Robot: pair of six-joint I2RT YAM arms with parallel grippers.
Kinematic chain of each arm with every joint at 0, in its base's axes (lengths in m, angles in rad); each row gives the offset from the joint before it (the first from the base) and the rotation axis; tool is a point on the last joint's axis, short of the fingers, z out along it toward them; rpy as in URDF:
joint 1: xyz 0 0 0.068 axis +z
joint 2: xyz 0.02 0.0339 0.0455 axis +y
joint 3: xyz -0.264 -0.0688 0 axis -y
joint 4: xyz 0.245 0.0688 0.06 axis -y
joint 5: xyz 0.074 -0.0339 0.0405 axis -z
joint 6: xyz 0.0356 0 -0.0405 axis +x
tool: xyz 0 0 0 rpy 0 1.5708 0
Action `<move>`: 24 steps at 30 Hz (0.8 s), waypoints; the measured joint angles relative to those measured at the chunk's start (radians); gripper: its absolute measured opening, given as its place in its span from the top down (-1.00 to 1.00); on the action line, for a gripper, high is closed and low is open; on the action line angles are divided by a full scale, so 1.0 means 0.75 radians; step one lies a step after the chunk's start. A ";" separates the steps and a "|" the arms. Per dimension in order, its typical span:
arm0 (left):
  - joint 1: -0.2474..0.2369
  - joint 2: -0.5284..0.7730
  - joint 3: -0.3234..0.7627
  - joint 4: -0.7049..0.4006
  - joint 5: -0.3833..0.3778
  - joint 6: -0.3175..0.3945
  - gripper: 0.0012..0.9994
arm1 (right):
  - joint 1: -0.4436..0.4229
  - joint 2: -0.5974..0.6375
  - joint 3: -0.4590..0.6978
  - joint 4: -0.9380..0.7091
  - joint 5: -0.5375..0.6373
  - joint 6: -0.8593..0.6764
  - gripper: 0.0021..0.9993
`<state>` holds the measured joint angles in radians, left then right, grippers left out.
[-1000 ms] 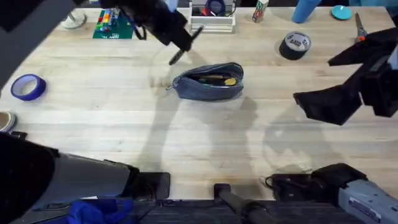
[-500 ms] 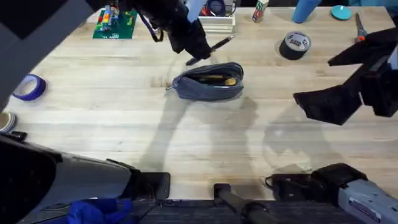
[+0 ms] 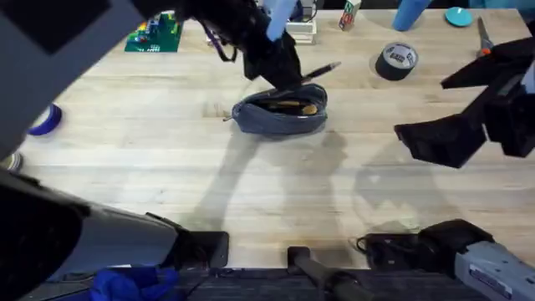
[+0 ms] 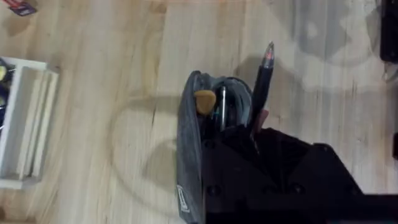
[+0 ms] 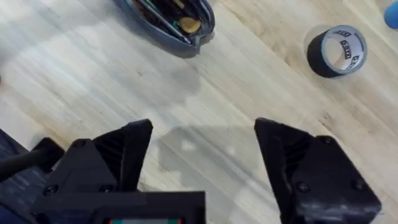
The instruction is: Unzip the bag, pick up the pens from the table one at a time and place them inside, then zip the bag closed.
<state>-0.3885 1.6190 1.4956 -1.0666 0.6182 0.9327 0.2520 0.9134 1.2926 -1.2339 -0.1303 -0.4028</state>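
Observation:
The blue-grey bag [image 3: 280,115] lies unzipped at the table's [image 3: 167,167] middle back, with dark pens and a yellow item showing in its mouth. My left gripper [image 3: 288,73] hangs just behind and above the bag, shut on a black pen [image 3: 322,70] whose tip points right. In the left wrist view that pen [image 4: 262,78] sticks out from the gripper [image 4: 255,134] over the open bag [image 4: 189,143]. My right gripper [image 3: 443,138] hovers open at the right, well away from the bag [image 5: 168,22]; its fingers [image 5: 124,149] stand wide apart with nothing between them.
A black tape roll [image 3: 396,60] sits right of the bag, also seen as a tape roll [image 5: 339,50] from the right wrist. A white tray [image 3: 292,32], a green board [image 3: 156,32], orange scissors [image 3: 483,38] and a blue tape roll [image 3: 46,119] line the back and left.
My left gripper has carried the pen rightward from behind the bag's left end to above its middle. The right arm and the bag have not moved.

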 joint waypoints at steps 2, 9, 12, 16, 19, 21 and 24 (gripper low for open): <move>-0.014 0.035 0.002 0.000 0.006 0.008 0.92 | 0.000 0.000 0.000 0.000 0.000 0.000 -0.99; -0.035 0.169 0.002 -0.005 0.003 0.015 0.92 | 0.000 0.000 0.000 0.000 0.000 0.000 -0.99; -0.038 0.195 0.002 -0.022 -0.028 0.015 0.92 | 0.000 0.000 0.000 0.000 0.000 0.000 -0.99; -0.038 0.229 0.002 -0.049 -0.093 0.015 0.92 | 0.000 0.000 0.000 0.000 0.000 0.000 -0.99; -0.038 0.259 0.002 -0.057 -0.144 0.015 0.92 | 0.000 0.000 0.000 0.000 0.000 0.000 -0.99; -0.038 0.279 0.002 -0.057 -0.183 0.013 0.92 | 0.000 0.000 0.000 0.000 0.000 0.000 -0.99; -0.038 0.304 0.002 -0.056 -0.244 0.005 0.92 | 0.000 0.000 0.000 0.000 0.000 0.000 -0.99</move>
<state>-0.4168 1.8469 1.4967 -1.1084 0.4350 0.9367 0.2520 0.9134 1.2926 -1.2339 -0.1303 -0.4026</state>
